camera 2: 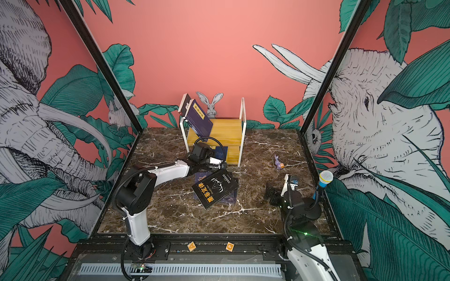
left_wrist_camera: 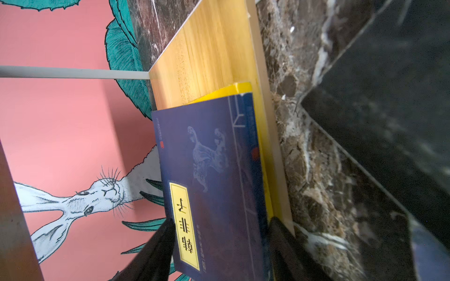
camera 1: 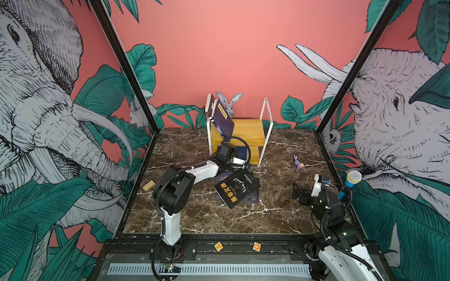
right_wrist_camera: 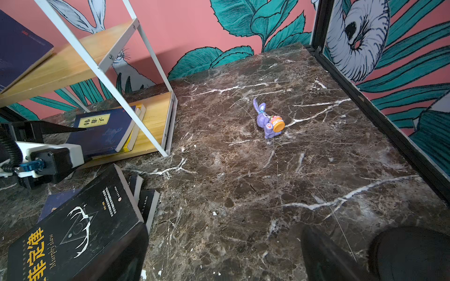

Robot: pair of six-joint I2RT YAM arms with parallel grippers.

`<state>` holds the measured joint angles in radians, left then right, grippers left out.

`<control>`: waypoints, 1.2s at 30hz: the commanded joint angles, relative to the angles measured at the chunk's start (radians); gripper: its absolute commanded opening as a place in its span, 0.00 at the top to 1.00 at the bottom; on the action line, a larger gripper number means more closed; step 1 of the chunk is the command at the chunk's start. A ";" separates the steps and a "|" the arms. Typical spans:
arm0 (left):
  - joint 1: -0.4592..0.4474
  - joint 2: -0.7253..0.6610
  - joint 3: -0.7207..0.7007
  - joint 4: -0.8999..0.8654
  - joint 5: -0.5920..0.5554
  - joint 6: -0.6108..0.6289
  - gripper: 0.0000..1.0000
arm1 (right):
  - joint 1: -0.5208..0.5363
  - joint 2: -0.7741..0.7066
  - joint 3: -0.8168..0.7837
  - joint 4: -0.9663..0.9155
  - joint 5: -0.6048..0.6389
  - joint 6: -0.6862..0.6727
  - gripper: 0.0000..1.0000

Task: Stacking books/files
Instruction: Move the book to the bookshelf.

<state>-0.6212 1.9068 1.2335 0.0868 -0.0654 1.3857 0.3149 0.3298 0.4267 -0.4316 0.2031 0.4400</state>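
left gripper [left_wrist_camera: 222, 220] is sitting at the near edge of the lower shelf of the wooden rack [camera 1: 253, 129], which is standing at the far middle of the table [camera 1: 280, 214]. its two black fingers [left_wrist_camera: 155, 250] are straddling the near end of a navy book [left_wrist_camera: 209, 170] with a yellow title label. one finger is lying over the cover and the other is sitting below the stack, just beside the shelf's front edge. the jaws are standing partly closed around the book, but whether they are actually pressing on it cannot be told.

the navy book is lying flat on the left part of that lower shelf, resting on a yellow-edged book [left_wrist_camera: 237, 88]. on the upper shelf a second navy book [camera 1: 222, 119] is leaning to the left against the rack's left frame, with a dark book [camera 1: 210, 103] standing just left of it.

on the table just near of the rack, a black book [camera 1: 237, 188] with an orange title and a white antler drawing is lying face up at a slant, covering most of some navy books [right_wrist_camera: 148, 204] beneath it.

right gripper [right_wrist_camera: 341, 240] is hovering over the near right of the table with its jaws spread wide and nothing between them, well apart from every book. a purple toy rabbit [camera 1: 298, 163] is lying on the marble to the right of the rack, and a wooden block [camera 1: 148, 185] is lying near the left edge.
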 commanded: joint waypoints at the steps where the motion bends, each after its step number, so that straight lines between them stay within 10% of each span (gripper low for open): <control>1: 0.006 0.017 0.030 0.016 0.004 -0.021 0.38 | -0.001 -0.003 0.014 0.012 0.017 -0.007 0.01; 36: 0.006 -0.013 0.058 0.007 0.104 -0.160 0.35 | -0.002 -0.002 0.012 0.012 0.012 -0.006 0.01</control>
<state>-0.6201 1.9633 1.2736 0.1143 -0.0154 1.2633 0.3149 0.3298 0.4267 -0.4316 0.2028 0.4400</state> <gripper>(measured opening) 0.650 0.992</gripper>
